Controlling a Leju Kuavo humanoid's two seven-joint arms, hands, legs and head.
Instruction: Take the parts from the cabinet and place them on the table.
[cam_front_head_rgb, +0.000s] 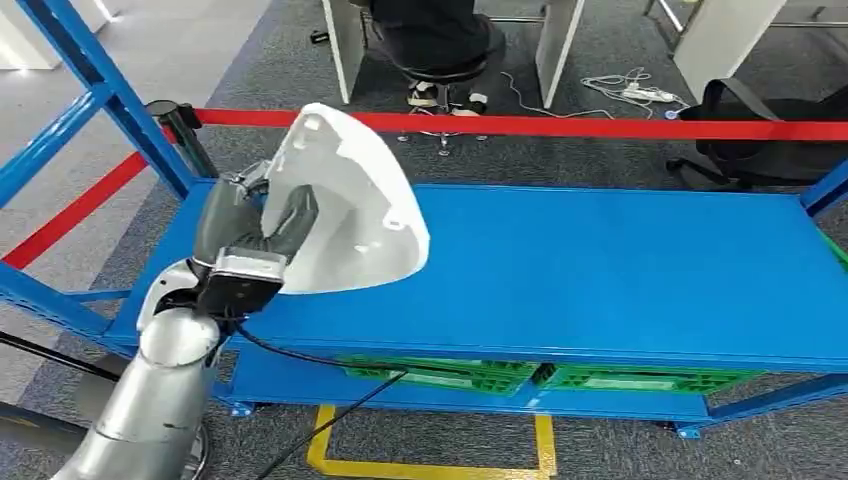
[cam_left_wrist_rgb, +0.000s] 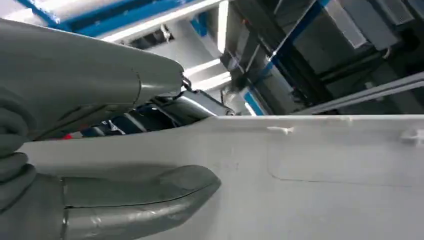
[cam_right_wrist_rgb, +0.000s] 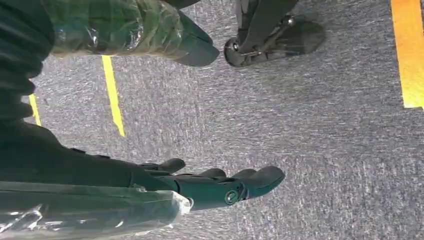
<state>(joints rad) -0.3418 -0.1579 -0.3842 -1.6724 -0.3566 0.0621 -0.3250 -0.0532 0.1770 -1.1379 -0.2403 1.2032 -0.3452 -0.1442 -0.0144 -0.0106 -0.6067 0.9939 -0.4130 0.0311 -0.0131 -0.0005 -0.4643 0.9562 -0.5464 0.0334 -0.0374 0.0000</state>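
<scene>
My left arm (cam_front_head_rgb: 140, 400) is the closest thing to the camera, all silver, coming up from below. At its end my left hand (cam_front_head_rgb: 255, 225) grips a big white part (cam_front_head_rgb: 350, 205). In the wrist view the thick grey thumb (cam_left_wrist_rgb: 140, 195) presses flat on the white shell. The part is tilted, over the left end of the blue shelf (cam_front_head_rgb: 620, 280); I cannot tell if its lower edge touches the shelf.

My right hand (cam_right_wrist_rgb: 220, 187) hangs down by the floor, fingers stretched out and holding nothing.

I think the job is about half done for this part: it is in my hand, but not set down on a table yet.

Under the shelf sit green crates (cam_front_head_rgb: 540, 375). The floor is grey carpet with yellow tape (cam_front_head_rgb: 430, 465). A red barrier tape (cam_front_head_rgb: 600, 127) runs behind the shelf, and a person sits on a stool (cam_front_head_rgb: 440, 70) further back.
</scene>
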